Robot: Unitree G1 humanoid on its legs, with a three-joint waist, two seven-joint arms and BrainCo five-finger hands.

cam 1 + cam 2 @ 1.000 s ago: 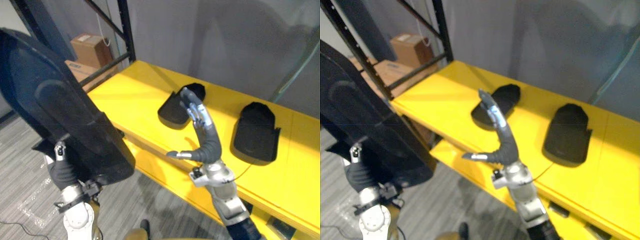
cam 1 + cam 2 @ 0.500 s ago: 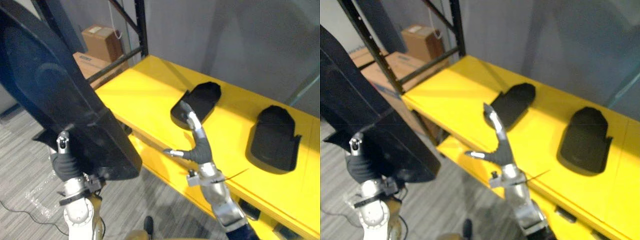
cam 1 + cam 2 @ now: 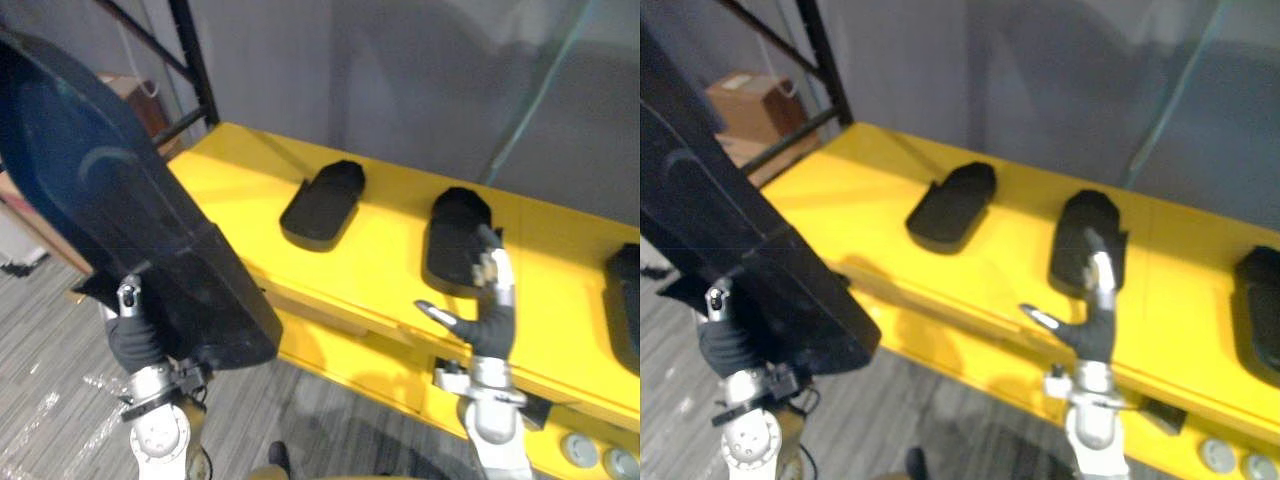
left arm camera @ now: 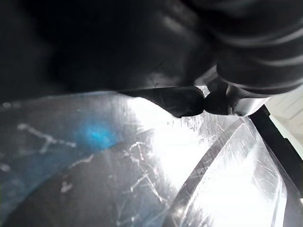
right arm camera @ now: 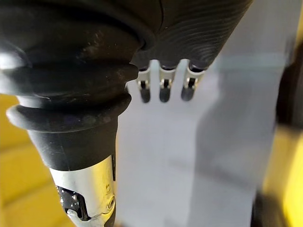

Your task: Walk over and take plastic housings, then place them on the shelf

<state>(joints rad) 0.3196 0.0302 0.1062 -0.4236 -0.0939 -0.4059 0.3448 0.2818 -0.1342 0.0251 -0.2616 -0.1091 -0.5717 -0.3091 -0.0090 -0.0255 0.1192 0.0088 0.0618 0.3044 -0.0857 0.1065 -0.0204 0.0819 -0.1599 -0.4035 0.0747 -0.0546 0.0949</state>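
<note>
A large black plastic housing (image 3: pixel 110 230) fills the left of the eye views, raised at a slant. My left hand (image 3: pixel 135 340) sits under its lower end, and in the left wrist view its dark fingertips (image 4: pixel 184 100) pinch the glossy housing (image 4: pixel 118 179). My right hand (image 3: pixel 490 312) is upright and open, thumb out, holding nothing, in front of the yellow shelf (image 3: pixel 250 170). On the shelf lie three more black housings: one at the left (image 3: pixel 322 203), one just behind my right hand (image 3: pixel 458 238), one at the right edge (image 3: pixel 625 300).
A black rack upright (image 3: pixel 195 60) stands at the shelf's left end, with a cardboard box (image 3: pixel 745 105) behind it. A lower yellow shelf (image 3: pixel 340 350) juts out below. A grey wall (image 3: pixel 400 80) backs the shelf. Grey carpet (image 3: pixel 50 350) lies underfoot.
The view has swung right along the shelf, bringing a third housing into sight. My right hand now stands before the second housing instead of the first. The left hand keeps its housing.
</note>
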